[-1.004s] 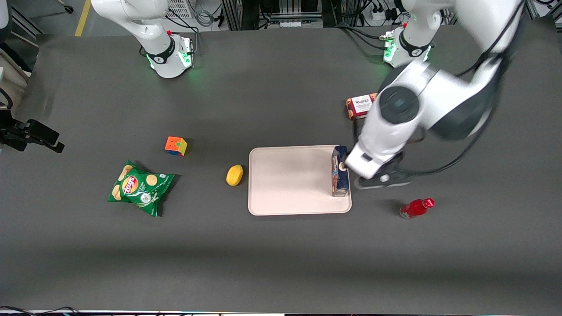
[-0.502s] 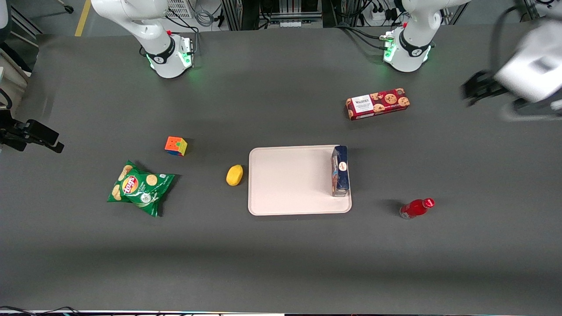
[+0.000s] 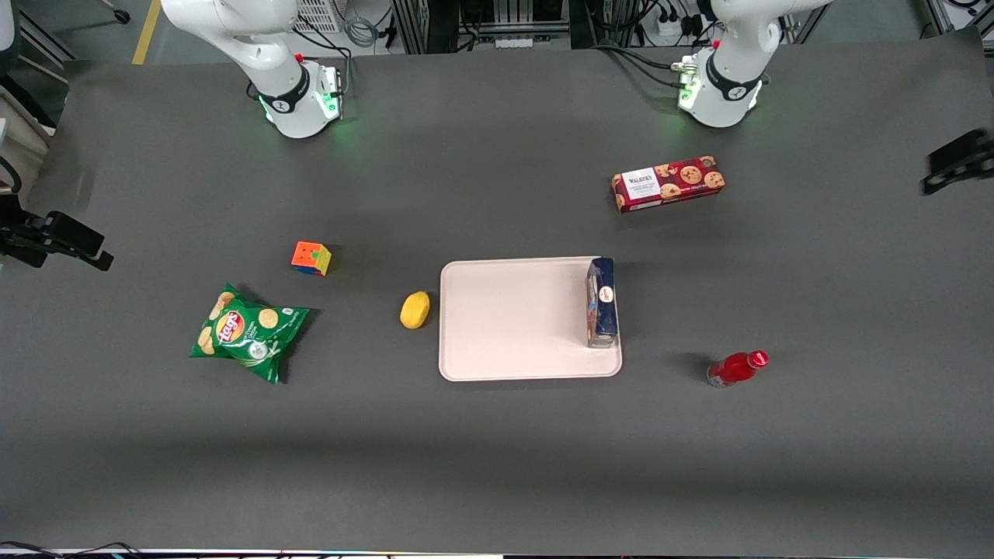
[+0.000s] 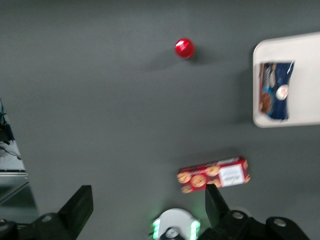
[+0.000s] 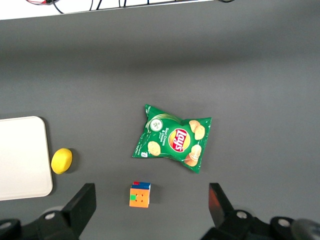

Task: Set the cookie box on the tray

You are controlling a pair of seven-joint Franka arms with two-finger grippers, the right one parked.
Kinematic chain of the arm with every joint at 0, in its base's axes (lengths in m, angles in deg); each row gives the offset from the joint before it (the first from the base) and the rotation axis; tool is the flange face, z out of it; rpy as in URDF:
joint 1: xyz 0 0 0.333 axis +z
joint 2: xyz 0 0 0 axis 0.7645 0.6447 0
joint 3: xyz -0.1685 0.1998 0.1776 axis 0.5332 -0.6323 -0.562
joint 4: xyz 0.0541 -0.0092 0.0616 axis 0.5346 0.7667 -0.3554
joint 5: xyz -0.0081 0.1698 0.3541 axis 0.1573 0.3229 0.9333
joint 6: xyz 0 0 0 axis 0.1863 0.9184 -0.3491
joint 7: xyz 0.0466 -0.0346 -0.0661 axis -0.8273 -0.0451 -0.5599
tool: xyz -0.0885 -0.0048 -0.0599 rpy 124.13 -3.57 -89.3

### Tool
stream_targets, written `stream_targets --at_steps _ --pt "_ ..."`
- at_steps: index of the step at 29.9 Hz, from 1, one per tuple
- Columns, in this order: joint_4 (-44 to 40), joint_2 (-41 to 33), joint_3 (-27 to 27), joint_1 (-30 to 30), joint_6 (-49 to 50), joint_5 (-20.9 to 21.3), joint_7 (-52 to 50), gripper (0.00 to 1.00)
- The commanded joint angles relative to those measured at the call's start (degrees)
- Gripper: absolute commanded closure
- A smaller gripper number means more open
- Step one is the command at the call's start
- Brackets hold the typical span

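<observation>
I can read "Lay's" on the green chip bag (image 3: pixel 247 332) and "Walkers" on the white label of the red box (image 3: pixel 668 183); other prints are too small for me.

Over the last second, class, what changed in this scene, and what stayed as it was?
The gripper let go of the cookie box and swung up and away toward the working arm's end of the table, fingers open. The cookie box stayed standing on the tray at its edge. The red box, bottle and lemon did not move.

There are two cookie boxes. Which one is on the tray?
The dark blue cookie box, at the tray's edge. The red box lies on the table; the gripper is open, holding nothing.
</observation>
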Motion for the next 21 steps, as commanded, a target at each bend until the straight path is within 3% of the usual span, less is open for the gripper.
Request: stream_targets --at_steps 1,10,21 --pt "10.73 -6.69 -3.92 -4.49 -6.48 -0.88 0.46 0.00" --pt "9.85 -6.25 -4.44 -6.60 -7.01 -0.88 0.20 0.00" --pt "7.74 -4.93 -9.00 -13.01 -6.57 -0.79 -0.68 0.00"
